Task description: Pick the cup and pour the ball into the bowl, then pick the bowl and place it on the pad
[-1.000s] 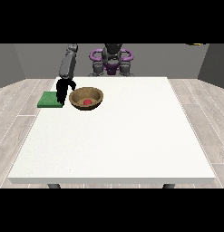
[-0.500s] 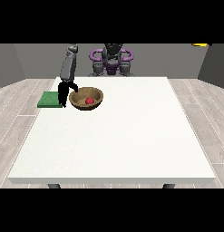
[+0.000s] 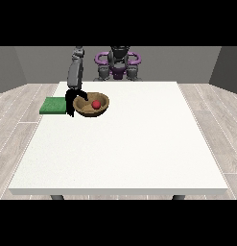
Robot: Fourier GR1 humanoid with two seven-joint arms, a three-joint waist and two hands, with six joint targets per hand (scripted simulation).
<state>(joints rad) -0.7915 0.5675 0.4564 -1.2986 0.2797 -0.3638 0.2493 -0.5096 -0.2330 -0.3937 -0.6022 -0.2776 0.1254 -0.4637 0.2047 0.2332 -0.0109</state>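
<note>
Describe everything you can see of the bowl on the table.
The bowl is round, brown and wood-like, with a darker inside and a lighter rim. It sits upright on the white table, near the far edge at the view's left, just right of the green pad and not on it. A small red ball lies inside. The black hand at the view's left is at its left rim, with a finger reaching over the rim; nothing else touches it.

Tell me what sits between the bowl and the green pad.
Nothing but the hand at the view's left, which is at the bowl's rim on the side facing the pad. The pad's top shows nothing on it. The red ball lies in the bowl.
</note>
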